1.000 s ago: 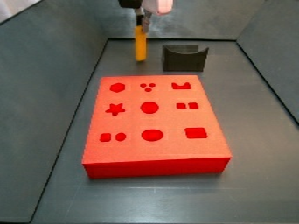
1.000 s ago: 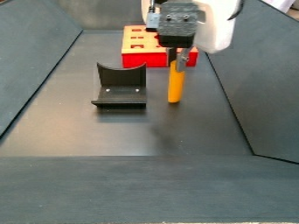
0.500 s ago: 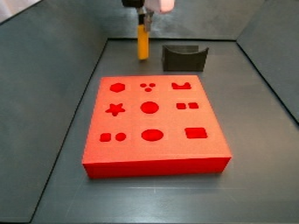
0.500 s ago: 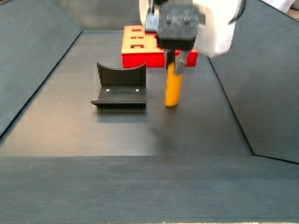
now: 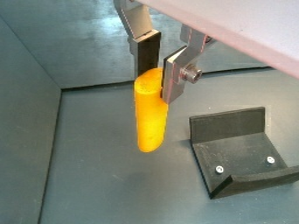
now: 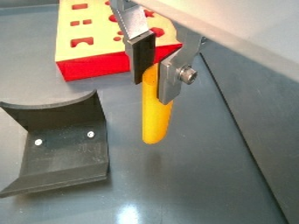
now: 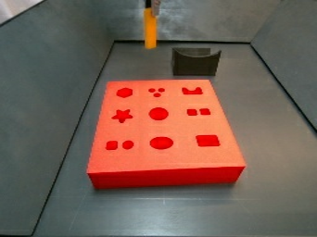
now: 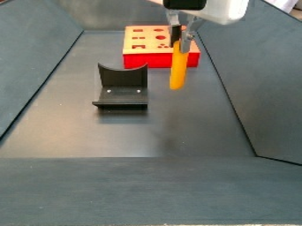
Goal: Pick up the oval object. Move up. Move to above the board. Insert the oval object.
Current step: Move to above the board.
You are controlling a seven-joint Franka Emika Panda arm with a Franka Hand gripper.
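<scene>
I've got the gripper point(image 5: 163, 59) with its jaws clamped on the top end of the oval object point(image 5: 149, 114), which hangs upright, long axis vertical, rounded lower end pointing straight down and clear of the tabletop point(image 8: 177, 132). In a side view the oval object point(image 8: 177, 67) hangs just beside the fixture point(image 8: 120, 86), in front of the board point(image 8: 147, 46), not above it.

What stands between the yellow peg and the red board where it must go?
Nothing visible does. The gripper holds the peg in the air, jaws shut on its top. The fixture stands aside, and the board is uncovered.
</scene>
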